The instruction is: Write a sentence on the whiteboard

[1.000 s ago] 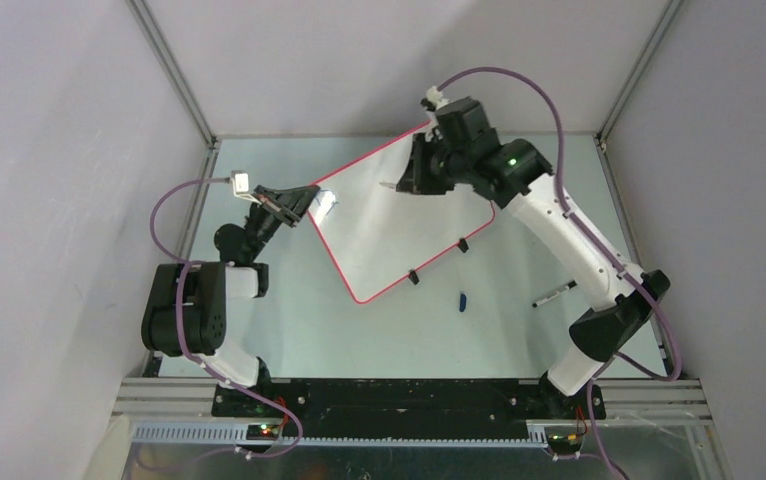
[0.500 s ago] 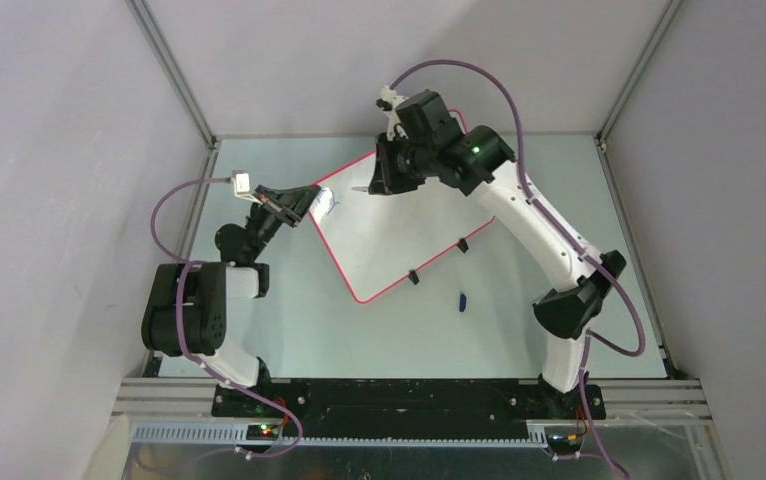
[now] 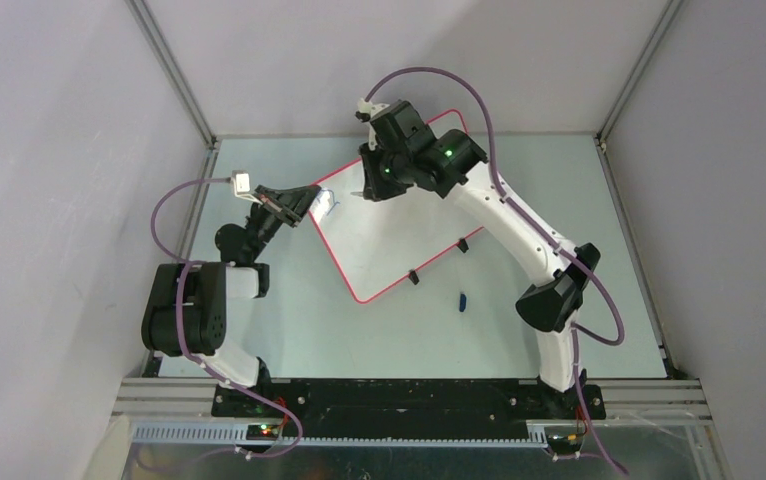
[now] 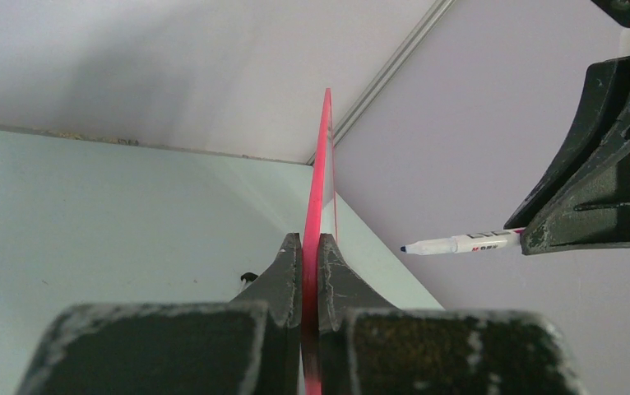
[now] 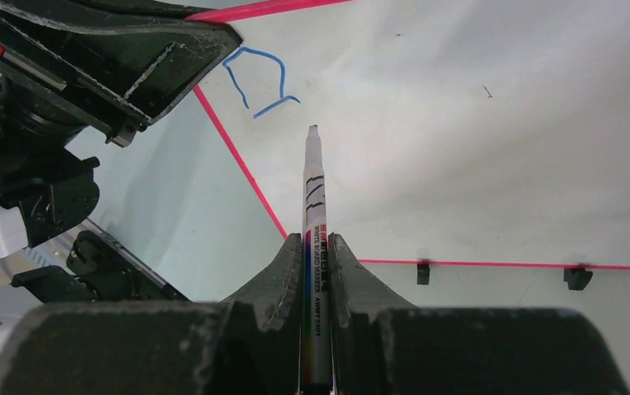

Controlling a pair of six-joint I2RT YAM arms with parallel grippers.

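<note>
On the table [image 3: 289, 330], toward its far side, the whiteboard [image 3: 399, 240] sits propped on the long edge that carries its two black clips [image 3: 413, 277]. Its other long edge is raised, and its white face is turned up toward my right arm. Its long axis runs from the near left to the far right. I judge it stiff, light and glossy, so it will likely slide or swing if I press hard. The thin red rim is the place to hold it.

My left fingers [image 4: 310, 247] are closed on that rim at the board's left corner, which I see edge-on from that wrist.

My right fingers [image 5: 317, 243] are clamped around the marker [image 5: 314, 189] about mid-barrel. The marker is slim and smooth, so it could slip lengthwise under pressure. It lies in line with the fingers, tip pointing at the board's left end. From the left wrist the tip looks well clear of the face.

One blue letter [image 5: 258, 82] stands beside that corner, so the sentence has only begun. A small blue cap [image 3: 462, 300] lies on the table near the clips.
</note>
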